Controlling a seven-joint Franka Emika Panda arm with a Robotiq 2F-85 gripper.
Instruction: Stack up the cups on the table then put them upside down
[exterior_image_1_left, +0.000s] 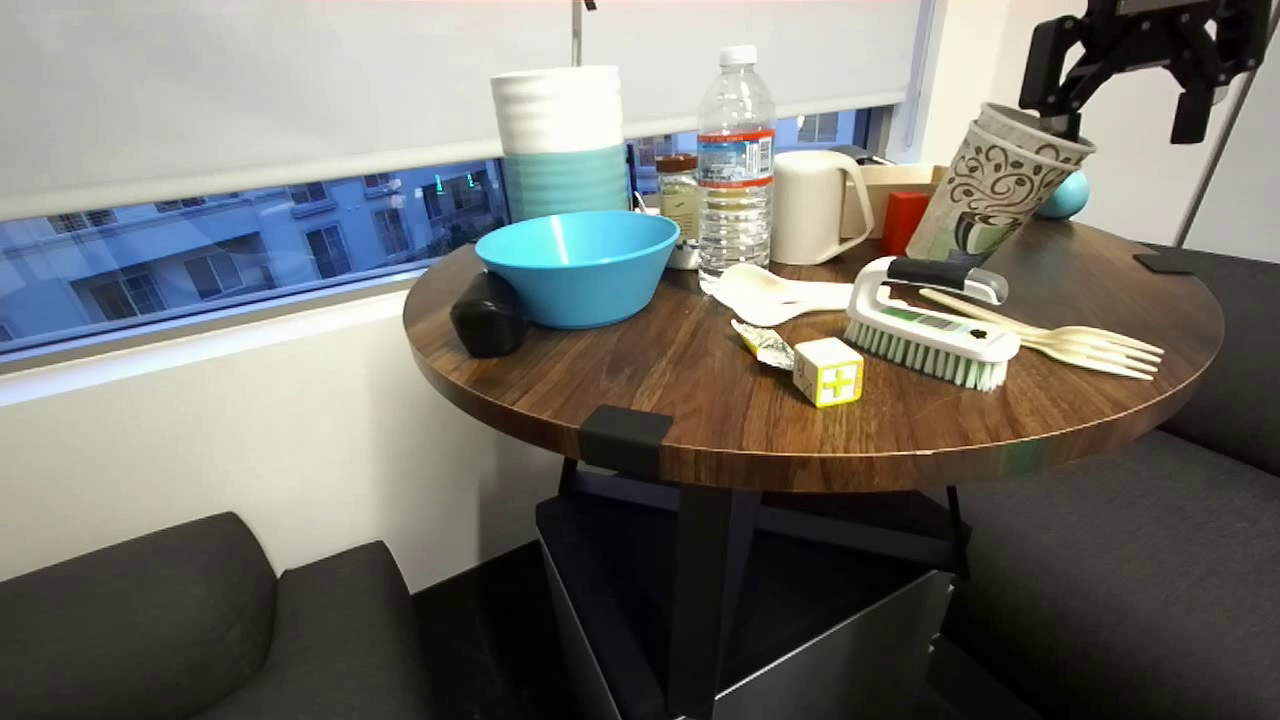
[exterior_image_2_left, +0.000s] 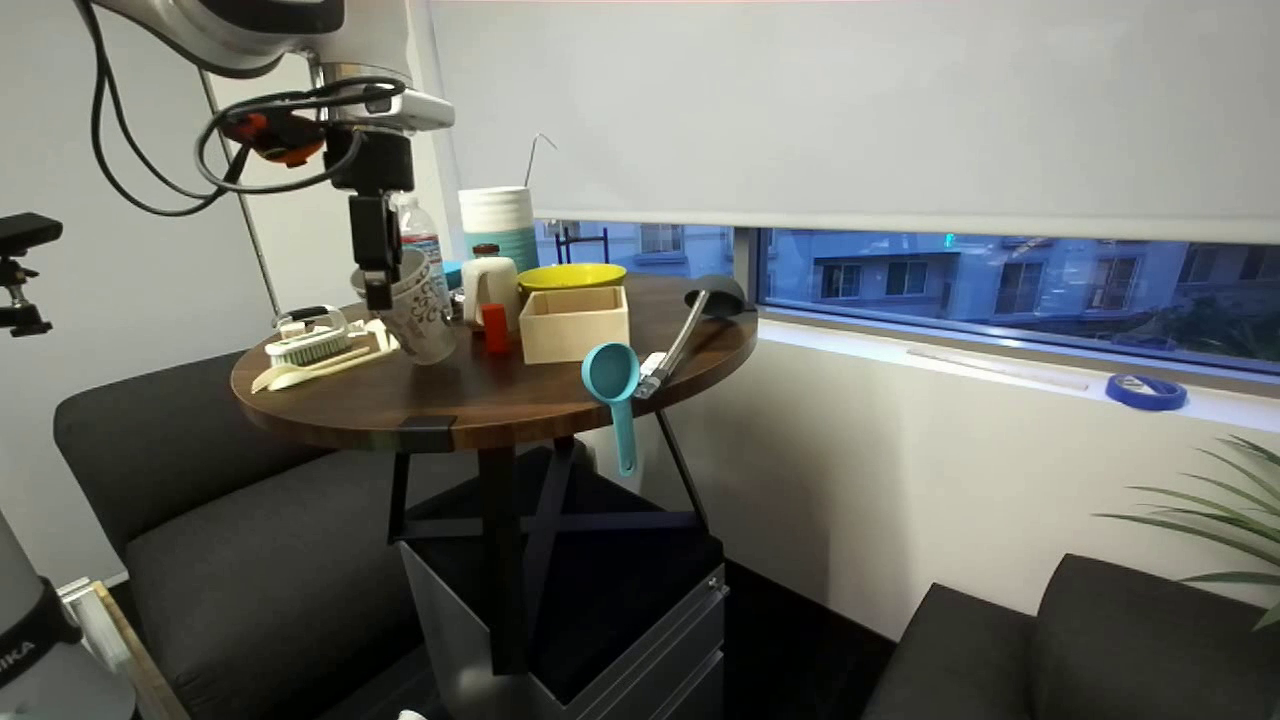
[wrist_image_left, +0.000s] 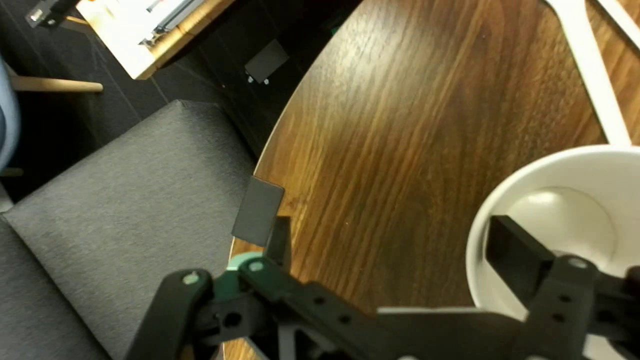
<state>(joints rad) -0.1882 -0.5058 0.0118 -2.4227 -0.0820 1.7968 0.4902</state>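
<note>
Two leaf-patterned paper cups (exterior_image_1_left: 985, 185) are nested, one rim showing just past the other. The stack tilts on the round brown table (exterior_image_1_left: 720, 410), mouth toward my gripper (exterior_image_1_left: 1128, 128); a brush hides its base in that exterior view. In another exterior view the stacked cups (exterior_image_2_left: 425, 325) lean the same way, beside the gripper (exterior_image_2_left: 378, 290). The wrist view looks into the white inside of the upper cup (wrist_image_left: 555, 215). My gripper (wrist_image_left: 392, 237) is open wide: one finger reaches inside the rim, close to the wall, and the other hangs outside, away from the cups.
Close to the cups lie a scrub brush (exterior_image_1_left: 930, 330), a wooden fork (exterior_image_1_left: 1080, 345), and a red block (exterior_image_1_left: 905, 222). A mug (exterior_image_1_left: 808, 205), water bottle (exterior_image_1_left: 737, 180) and blue bowl (exterior_image_1_left: 578, 285) stand farther along. A wooden box (exterior_image_2_left: 575, 335) and a blue scoop (exterior_image_2_left: 612, 372) are near the table edge.
</note>
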